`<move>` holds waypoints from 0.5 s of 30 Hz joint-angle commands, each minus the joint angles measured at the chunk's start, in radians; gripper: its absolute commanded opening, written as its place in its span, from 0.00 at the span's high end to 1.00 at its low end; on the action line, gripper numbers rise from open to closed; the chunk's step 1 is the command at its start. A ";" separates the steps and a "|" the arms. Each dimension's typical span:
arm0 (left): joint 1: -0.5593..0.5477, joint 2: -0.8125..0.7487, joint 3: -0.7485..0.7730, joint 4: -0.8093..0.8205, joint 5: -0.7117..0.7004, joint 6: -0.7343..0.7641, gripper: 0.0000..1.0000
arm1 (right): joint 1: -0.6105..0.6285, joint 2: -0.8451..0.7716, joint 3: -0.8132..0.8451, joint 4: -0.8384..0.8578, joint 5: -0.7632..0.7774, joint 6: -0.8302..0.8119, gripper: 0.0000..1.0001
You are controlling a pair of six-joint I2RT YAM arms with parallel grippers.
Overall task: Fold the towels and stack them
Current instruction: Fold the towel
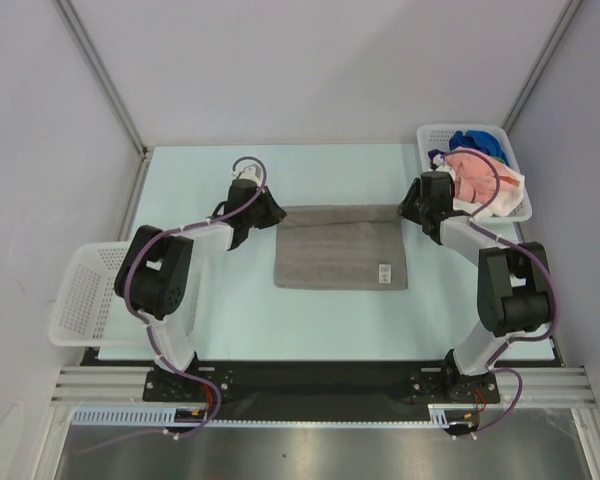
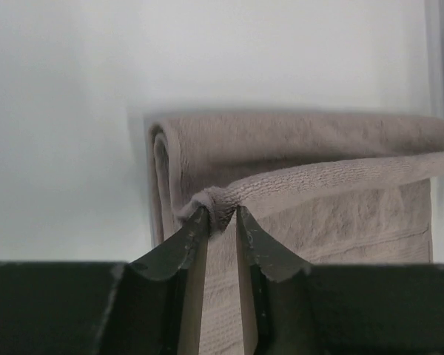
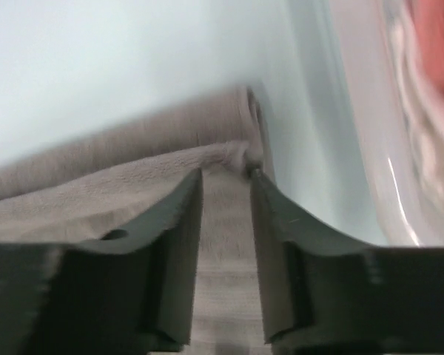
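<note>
A grey towel (image 1: 340, 248) lies folded in the middle of the table, with a small white tag (image 1: 384, 271) near its front right corner. My left gripper (image 1: 270, 212) is at its far left corner. In the left wrist view the jaws (image 2: 222, 214) stand a little apart, with the bunched corner of the grey towel (image 2: 296, 148) wedged between the tips and its top edge lifted. My right gripper (image 1: 408, 208) is at the far right corner. Its jaws (image 3: 228, 174) stand apart, and the corner of the grey towel (image 3: 133, 170) lies just past the tips.
A white lattice basket (image 1: 525, 205) at the back right holds a pink towel (image 1: 470, 172), a blue towel (image 1: 480, 140) and a white one (image 1: 507, 183). Another white basket (image 1: 80, 300) hangs off the table's left edge. Grey walls close in both sides.
</note>
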 commanded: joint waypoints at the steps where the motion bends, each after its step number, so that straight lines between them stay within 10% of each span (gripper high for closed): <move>1: -0.014 -0.103 -0.092 0.095 -0.068 -0.019 0.73 | 0.004 -0.095 -0.073 0.053 0.025 0.031 0.57; 15: -0.158 -0.183 -0.010 -0.265 -0.329 -0.162 0.55 | 0.043 -0.060 -0.004 -0.162 0.095 0.060 0.41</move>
